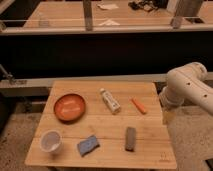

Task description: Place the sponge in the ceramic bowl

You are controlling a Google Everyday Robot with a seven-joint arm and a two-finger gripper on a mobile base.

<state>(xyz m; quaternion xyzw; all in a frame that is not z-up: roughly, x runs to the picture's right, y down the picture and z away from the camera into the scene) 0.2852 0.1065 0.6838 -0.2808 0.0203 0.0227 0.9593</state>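
The end effector hangs beside the desk edge, its grip state impossible to tell. The sponge and ceramic bowl lie well away from it.

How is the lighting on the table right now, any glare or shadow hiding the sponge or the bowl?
Camera view: warm, even light on the table; the sponge and ceramic bowl are unshadowed, the bowl showing only a faint sheen; the band behind the table is dark; the gripper hangs in dimmer light beside the table's edge at the picture's right.
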